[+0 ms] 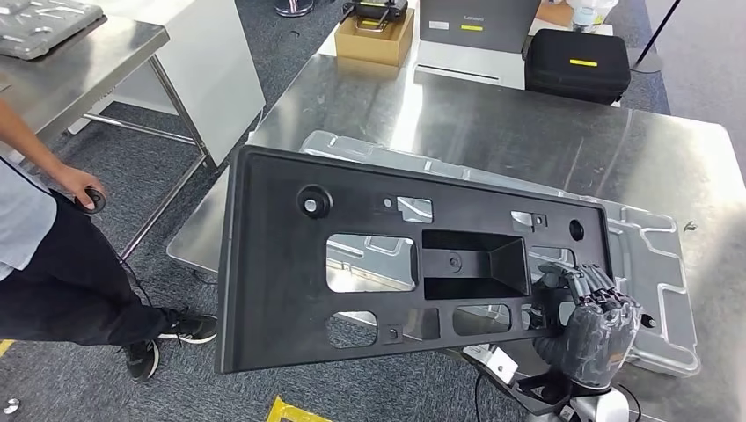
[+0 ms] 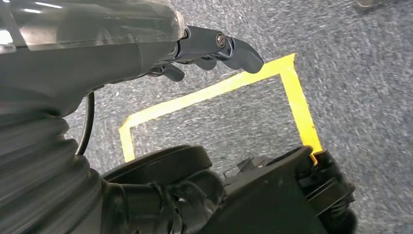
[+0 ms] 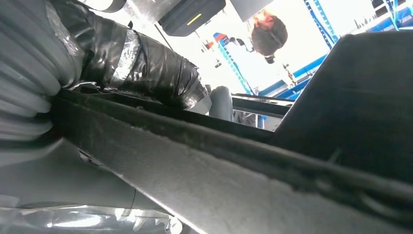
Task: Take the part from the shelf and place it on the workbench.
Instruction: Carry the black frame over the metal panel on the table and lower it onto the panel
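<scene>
A large black plastic panel (image 1: 281,264) with several cut-outs is held up over the near edge of the steel workbench (image 1: 493,123). My right hand (image 1: 588,323) grips its lower right corner, fingers hooked into an opening. The right wrist view looks along the panel's edge (image 3: 234,175) with my taped fingers (image 3: 146,68) over it. A silver moulded part (image 1: 651,264) lies flat on the workbench behind the panel. My left hand (image 2: 214,48) hangs over the carpet, fingers loosely extended and holding nothing.
A person (image 1: 35,246) stands at the left beside a second steel table (image 1: 79,61). A black case (image 1: 577,63), a cardboard box (image 1: 374,40) and a grey box (image 1: 475,22) sit at the workbench's far edge. Yellow tape (image 2: 209,92) marks the floor.
</scene>
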